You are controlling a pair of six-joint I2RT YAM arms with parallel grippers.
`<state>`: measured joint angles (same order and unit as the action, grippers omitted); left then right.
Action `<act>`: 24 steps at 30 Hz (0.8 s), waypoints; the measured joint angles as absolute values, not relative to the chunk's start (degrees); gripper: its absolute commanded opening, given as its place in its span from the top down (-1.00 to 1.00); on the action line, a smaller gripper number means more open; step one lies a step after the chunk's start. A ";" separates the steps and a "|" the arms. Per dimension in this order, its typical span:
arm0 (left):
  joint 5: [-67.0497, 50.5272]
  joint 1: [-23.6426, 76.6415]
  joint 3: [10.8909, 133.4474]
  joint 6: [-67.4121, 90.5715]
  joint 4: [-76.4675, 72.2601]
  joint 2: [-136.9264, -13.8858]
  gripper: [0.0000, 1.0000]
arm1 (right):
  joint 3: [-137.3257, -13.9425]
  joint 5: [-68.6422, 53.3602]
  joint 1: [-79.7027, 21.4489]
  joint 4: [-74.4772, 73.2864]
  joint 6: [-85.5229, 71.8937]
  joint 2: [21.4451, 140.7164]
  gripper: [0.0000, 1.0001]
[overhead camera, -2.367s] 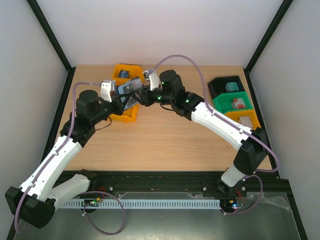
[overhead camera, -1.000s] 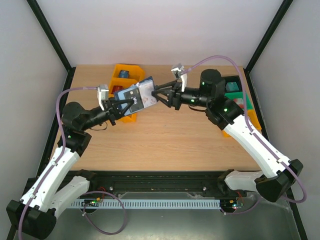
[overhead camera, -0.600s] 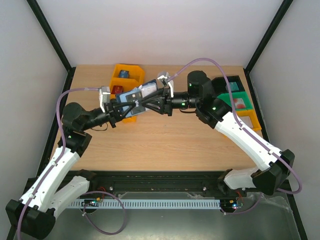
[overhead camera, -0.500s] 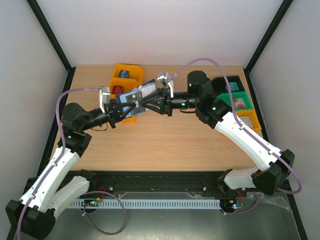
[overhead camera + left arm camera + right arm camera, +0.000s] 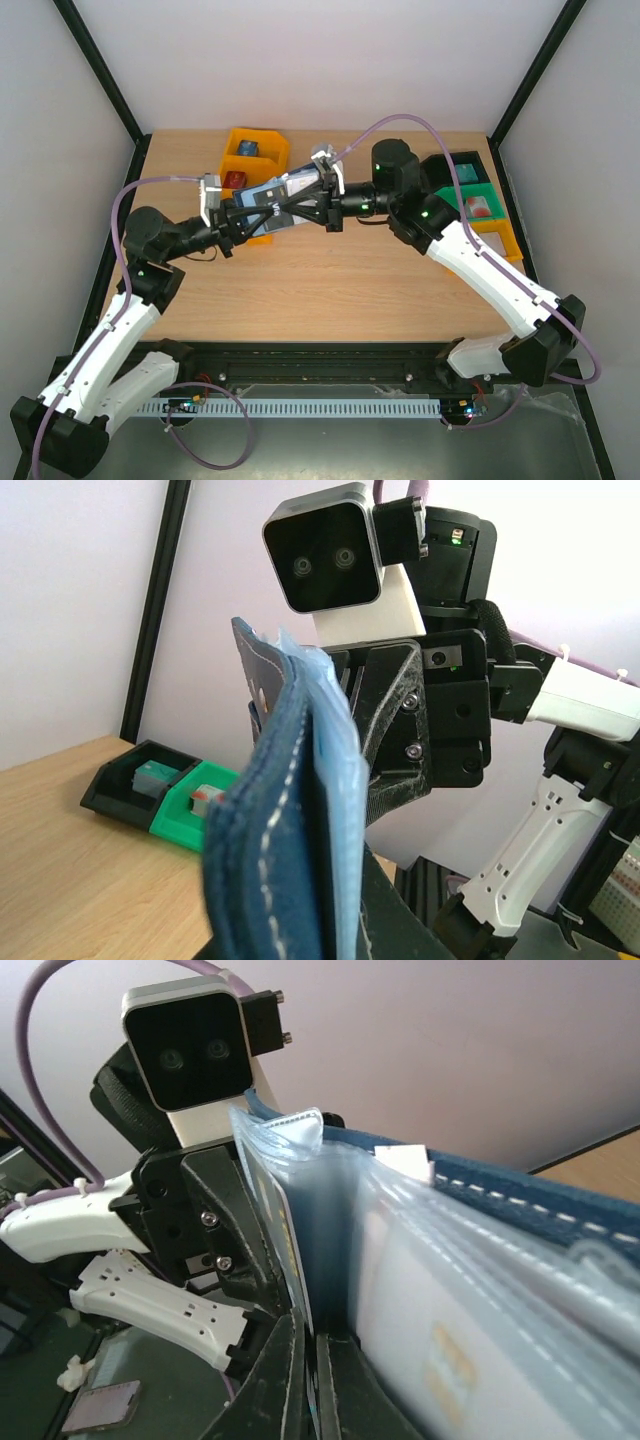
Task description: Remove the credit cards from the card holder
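My left gripper (image 5: 255, 210) is shut on the card holder (image 5: 278, 188), a navy wallet held open and raised in front of the yellow bin. In the left wrist view the card holder (image 5: 262, 860) stands edge-on between the fingers of my left gripper (image 5: 320, 935), its light blue lining (image 5: 340, 800) on the right. My right gripper (image 5: 288, 204) reaches into it from the right. In the right wrist view my right gripper (image 5: 312, 1365) is pinched on the lower edge of a credit card (image 5: 283, 1250) beside clear sleeves (image 5: 440, 1340). Other cards sit blurred in the sleeves.
A yellow three-compartment bin (image 5: 243, 165) with small items stands at the back left, behind the held wallet. Black, green and yellow bins (image 5: 468, 200) stand in a row at the right edge. Both arms meet above the back middle of the wooden table (image 5: 330, 290).
My right gripper has moved from beside the card holder into its open side and has closed on a card. My left gripper has raised and turned the card holder.
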<state>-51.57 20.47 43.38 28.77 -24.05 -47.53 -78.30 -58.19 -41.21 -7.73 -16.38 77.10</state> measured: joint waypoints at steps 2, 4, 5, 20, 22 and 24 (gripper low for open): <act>-51.51 20.47 43.31 28.91 -24.36 -47.51 0.94 | -78.19 -58.94 -41.21 -7.09 -16.93 76.99 0.97; -51.62 20.51 43.33 28.93 -24.62 -47.40 0.85 | -77.67 -59.44 -41.21 -6.02 -17.30 76.69 0.97; -51.68 20.60 43.31 28.97 -24.75 -47.37 0.84 | -77.03 -59.61 -41.21 -5.23 -17.43 76.34 0.97; -52.29 20.99 42.96 29.69 -26.30 -46.50 0.68 | -75.92 -61.23 -40.32 -2.96 -18.24 75.29 0.97; -52.29 20.99 42.87 29.65 -26.30 -46.39 0.64 | -75.92 -61.56 -40.01 -3.09 -18.22 75.18 0.97; -52.31 20.99 42.65 29.67 -26.30 -46.35 0.65 | -75.92 -61.71 -39.59 -3.40 -18.15 74.89 0.97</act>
<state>-52.31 20.99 42.65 29.67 -26.30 -46.35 -75.92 -61.71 -39.59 -3.40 -18.15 74.89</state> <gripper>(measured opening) 0.174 0.017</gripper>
